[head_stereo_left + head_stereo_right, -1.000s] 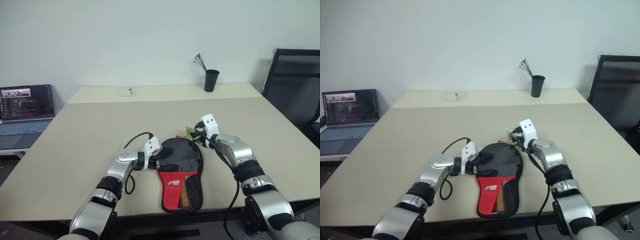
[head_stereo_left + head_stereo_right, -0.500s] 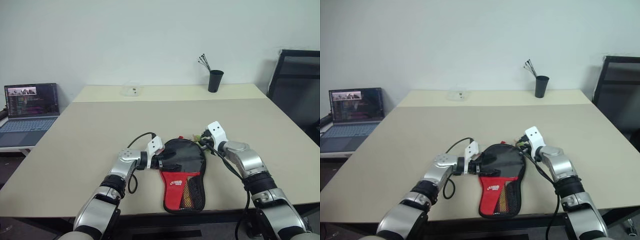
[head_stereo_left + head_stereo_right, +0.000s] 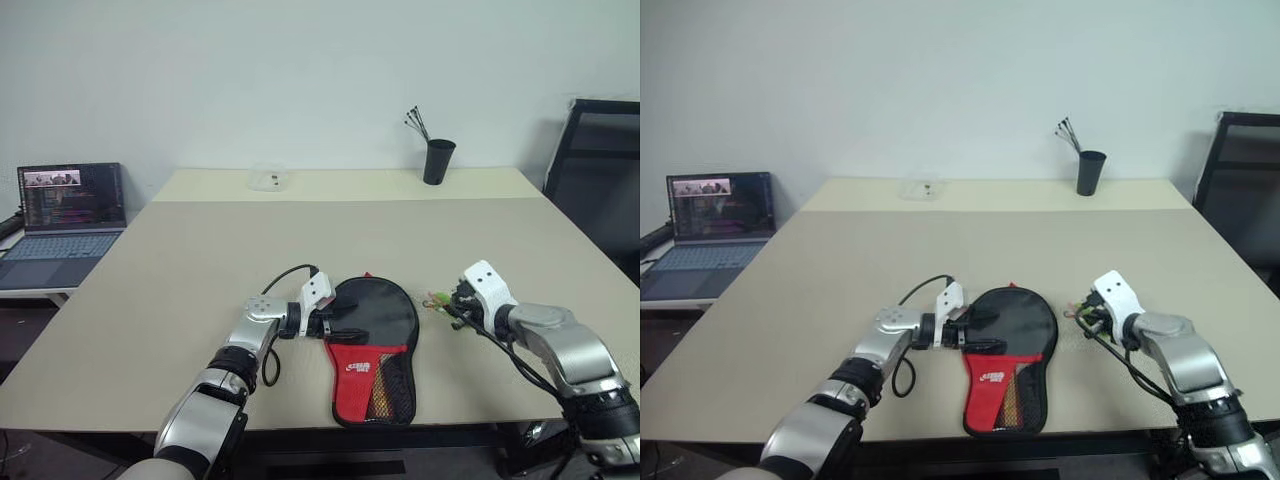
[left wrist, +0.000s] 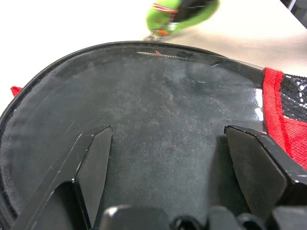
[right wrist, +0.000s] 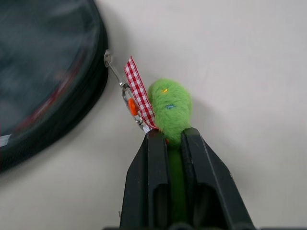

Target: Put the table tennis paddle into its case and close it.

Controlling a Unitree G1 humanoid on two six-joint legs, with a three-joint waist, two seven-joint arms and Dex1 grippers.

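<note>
head stereo overhead — wrist close-ups

White lettering sits on the red handle part of the case (image 3: 372,336), just past the left gripper's (image 3: 333,322) fingertips toward the near table edge; it is a short logo line with smaller marks beneath, too small to read letter by letter; the laptop (image 3: 62,214), far out beyond the back of the left gripper, shows lines of text on a dark screen under a small picture strip, none of it legible; no numbers or signs can be read elsewhere.
</note>
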